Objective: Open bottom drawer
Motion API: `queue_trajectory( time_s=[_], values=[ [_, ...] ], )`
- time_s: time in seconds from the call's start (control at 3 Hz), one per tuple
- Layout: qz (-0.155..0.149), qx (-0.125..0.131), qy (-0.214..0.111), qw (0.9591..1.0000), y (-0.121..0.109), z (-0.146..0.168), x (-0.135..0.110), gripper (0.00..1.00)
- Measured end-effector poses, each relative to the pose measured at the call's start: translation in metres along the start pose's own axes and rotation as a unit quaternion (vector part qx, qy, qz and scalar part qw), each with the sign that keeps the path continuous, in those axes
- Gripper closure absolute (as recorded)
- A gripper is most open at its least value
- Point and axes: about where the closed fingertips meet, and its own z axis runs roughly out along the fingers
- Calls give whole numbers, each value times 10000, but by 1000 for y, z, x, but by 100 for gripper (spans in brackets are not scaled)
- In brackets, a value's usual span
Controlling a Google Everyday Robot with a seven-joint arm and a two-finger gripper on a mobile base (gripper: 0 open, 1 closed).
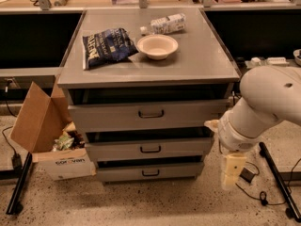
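The bottom drawer (150,172) has the hand (233,171) hanging downward beside it, its grip impossible to tell.

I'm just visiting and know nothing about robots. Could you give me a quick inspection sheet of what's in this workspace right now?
Surface: grey cabinet top holds a chip bag, a bowl and a plastic bottle lying on its side.
Job's things: bottom drawer looks shut, handle untouched.
Clutter: open cardboard box with scraps inside, left of the cabinet.
Grippers: gripper hangs right of the cabinet, about level with the bottom drawer, touching nothing.
Cables: cables on the floor at right.
Surroundings: speckled floor; counters behind.
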Motion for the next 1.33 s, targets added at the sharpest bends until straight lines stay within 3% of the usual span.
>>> queue_trajectory(
  time_s=[0.67, 1.33],
  values=[
    [-17, 14, -5, 10000, 1, 14, 2, 0],
    [-194, -63, 119, 9997, 9, 124, 25, 0]
  ],
)
